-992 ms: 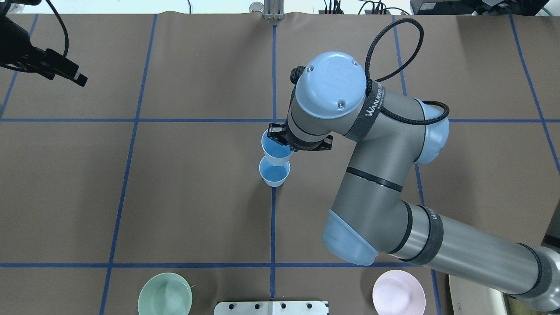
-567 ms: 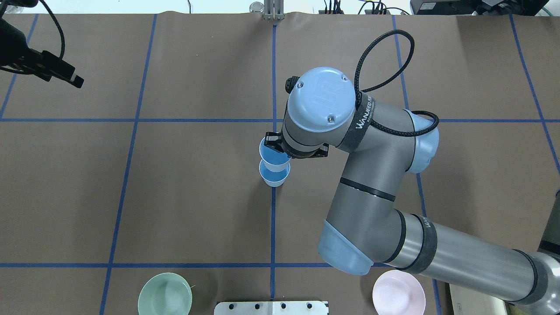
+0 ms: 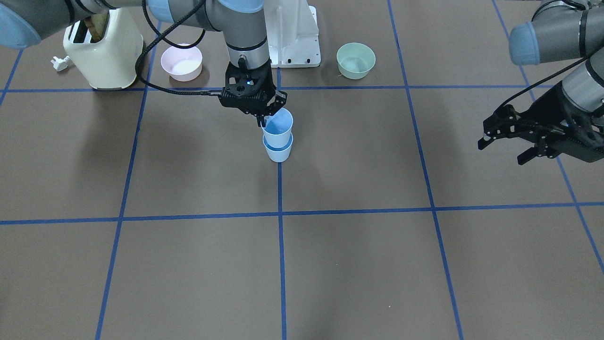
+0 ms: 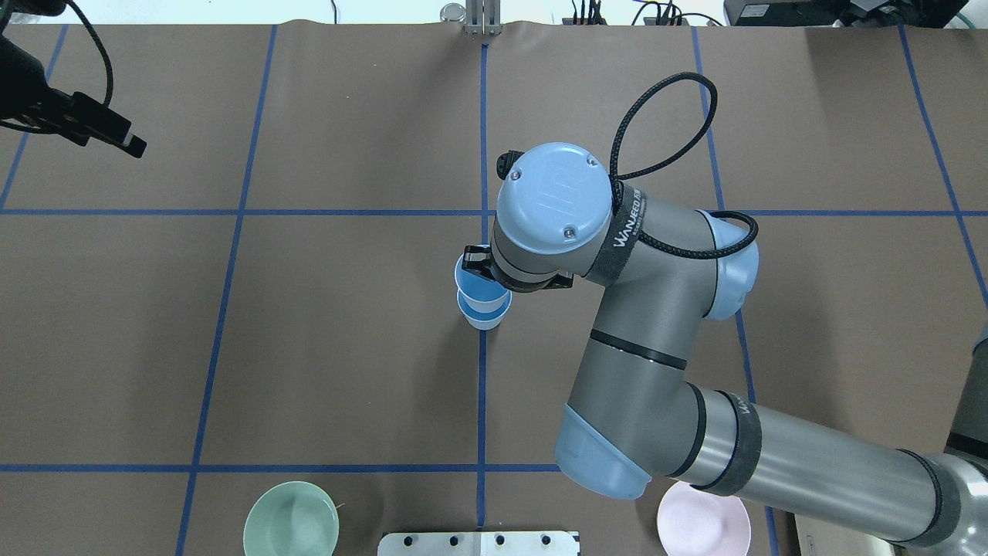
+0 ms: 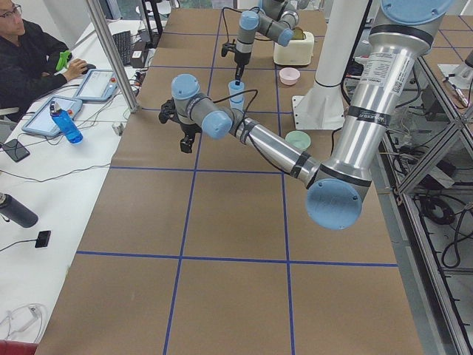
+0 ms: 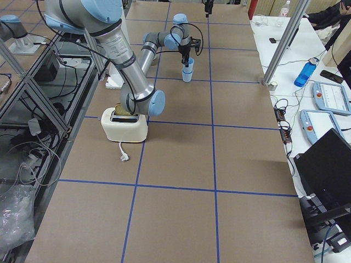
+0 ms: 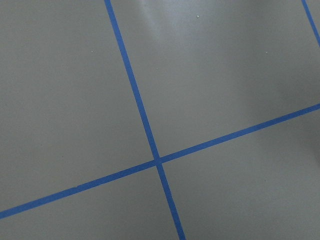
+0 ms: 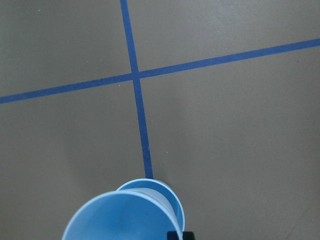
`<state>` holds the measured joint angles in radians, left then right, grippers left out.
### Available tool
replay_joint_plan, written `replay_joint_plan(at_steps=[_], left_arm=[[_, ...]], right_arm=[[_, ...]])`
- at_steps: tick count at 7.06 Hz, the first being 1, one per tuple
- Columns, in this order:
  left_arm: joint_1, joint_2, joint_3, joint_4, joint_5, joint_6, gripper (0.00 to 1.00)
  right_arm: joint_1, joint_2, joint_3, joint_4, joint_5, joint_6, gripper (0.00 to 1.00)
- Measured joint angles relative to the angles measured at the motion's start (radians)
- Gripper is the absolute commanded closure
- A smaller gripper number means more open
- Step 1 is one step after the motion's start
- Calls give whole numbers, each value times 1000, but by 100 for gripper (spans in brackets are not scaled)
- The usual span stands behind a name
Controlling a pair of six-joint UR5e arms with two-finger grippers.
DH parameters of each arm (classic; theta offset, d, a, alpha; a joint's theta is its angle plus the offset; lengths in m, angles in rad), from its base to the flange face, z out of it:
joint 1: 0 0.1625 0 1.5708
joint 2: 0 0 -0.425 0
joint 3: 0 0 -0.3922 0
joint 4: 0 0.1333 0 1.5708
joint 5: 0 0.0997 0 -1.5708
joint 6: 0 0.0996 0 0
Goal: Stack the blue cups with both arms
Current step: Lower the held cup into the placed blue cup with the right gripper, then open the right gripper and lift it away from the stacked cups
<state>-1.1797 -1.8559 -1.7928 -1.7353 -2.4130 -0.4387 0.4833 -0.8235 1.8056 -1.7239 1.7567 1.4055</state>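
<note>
Two pale-blue cups stand at the table's centre line. The lower cup rests on the table. The upper cup sits partly inside it, tilted a little. My right gripper is shut on the upper cup's rim from above. In the overhead view the upper cup overlaps the lower cup, with the right gripper at its far rim. The right wrist view shows the upper cup over the lower cup's rim. My left gripper is open and empty, far off at the table's left side.
A mint-green bowl and a pink bowl stand near the robot's base. A cream toaster stands beside the pink bowl. The white pedestal is between the bowls. The left wrist view shows only bare mat and blue tape lines.
My right arm has moved toward the robot's side and brought the upper cup over and down into the lower cup. The left gripper has barely shifted.
</note>
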Motion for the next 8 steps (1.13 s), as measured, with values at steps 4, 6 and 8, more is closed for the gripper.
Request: replay_joint_plan(at_steps=[4, 6, 8], left_arm=[[0, 1, 1, -1, 0, 0, 2], [-1, 6, 1, -2, 0, 11, 2], [-24, 42, 1, -2, -1, 83, 2]], right_arm=[[-3, -6, -1, 9, -27, -13, 0], [13, -6, 6, 9, -46, -44, 0], [159, -39, 21, 13, 76, -191, 0]])
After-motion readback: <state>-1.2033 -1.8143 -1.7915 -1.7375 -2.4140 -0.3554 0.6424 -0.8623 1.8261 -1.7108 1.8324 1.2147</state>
